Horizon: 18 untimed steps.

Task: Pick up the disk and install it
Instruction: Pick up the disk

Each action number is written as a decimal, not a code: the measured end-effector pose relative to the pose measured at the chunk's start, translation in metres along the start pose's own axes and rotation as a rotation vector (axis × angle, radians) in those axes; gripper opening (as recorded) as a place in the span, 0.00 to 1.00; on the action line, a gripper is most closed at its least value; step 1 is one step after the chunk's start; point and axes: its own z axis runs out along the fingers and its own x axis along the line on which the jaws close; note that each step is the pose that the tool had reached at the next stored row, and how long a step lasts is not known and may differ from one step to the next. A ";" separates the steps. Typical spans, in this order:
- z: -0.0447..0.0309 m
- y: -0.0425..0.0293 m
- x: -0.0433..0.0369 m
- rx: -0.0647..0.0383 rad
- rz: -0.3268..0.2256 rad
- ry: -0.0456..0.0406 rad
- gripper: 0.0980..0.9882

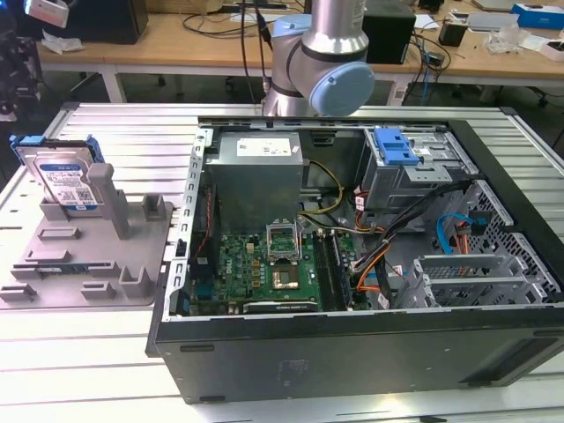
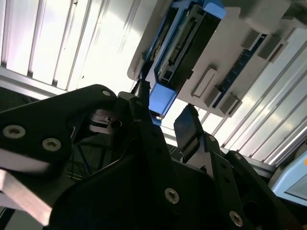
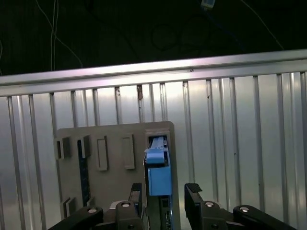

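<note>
Disk (image 1: 66, 176) stands on edge in the grey fixture tray (image 1: 53, 264), exterior view's upper left, beside the open computer case (image 1: 352, 352). In the first wrist view, gripper (image 3: 164, 189) is spread wide, empty; its 2 fingers (image 3: 193, 191) flank the disk's blue carrier.

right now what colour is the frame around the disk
Bright blue, best seen in the exterior view, edging the disk.

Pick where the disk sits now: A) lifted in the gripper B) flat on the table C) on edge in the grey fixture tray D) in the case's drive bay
C: the disk stands on edge in the grey fixture tray at the exterior view's left, outside the computer case, and the gripper is open, holding nothing.
</note>
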 end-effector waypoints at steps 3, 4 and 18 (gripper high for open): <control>0.0016 0.0003 0.0028 0.000 0.000 -0.0001 0.43; 0.0030 0.0003 0.0032 0.000 0.000 -0.0001 0.43; 0.0172 0.0004 0.0032 0.000 0.000 0.0000 0.43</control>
